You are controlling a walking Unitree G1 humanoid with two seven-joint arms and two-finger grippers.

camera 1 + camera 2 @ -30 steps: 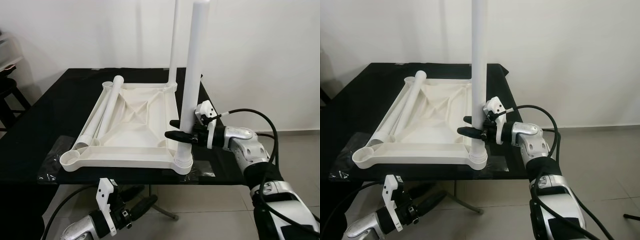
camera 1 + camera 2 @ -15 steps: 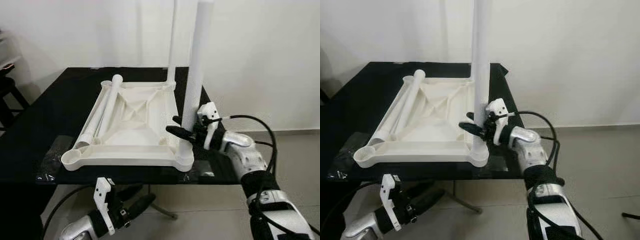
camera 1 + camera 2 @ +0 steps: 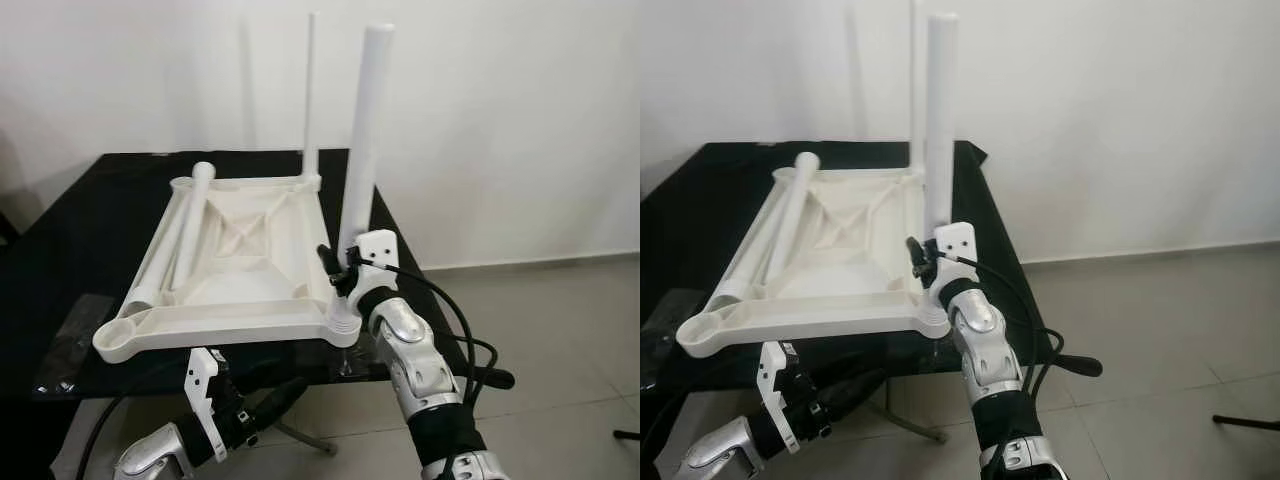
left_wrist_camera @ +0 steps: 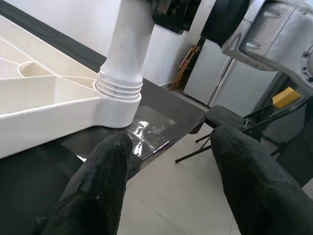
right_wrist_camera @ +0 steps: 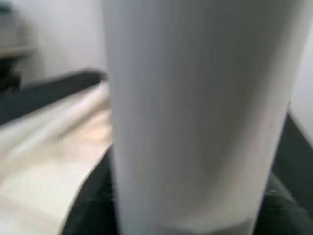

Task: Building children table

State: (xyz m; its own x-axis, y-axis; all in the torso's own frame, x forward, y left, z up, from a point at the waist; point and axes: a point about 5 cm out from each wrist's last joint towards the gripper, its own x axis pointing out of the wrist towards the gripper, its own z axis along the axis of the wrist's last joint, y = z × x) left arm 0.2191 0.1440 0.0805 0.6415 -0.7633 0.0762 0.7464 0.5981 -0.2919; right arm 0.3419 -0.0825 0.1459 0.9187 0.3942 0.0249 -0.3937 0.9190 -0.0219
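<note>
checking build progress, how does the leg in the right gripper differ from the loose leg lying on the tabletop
The held leg stands upright in the near right corner socket, with the right gripper around its base. The loose leg lies flat on the upturned tabletop, in no socket and ungripped. Both are white tubes.

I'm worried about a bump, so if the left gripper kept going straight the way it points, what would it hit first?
Probably nothing soon. The left gripper, fingers open, points under the black table's edge toward bare floor; a chair base lies farther on, though depth is unclear.
</note>
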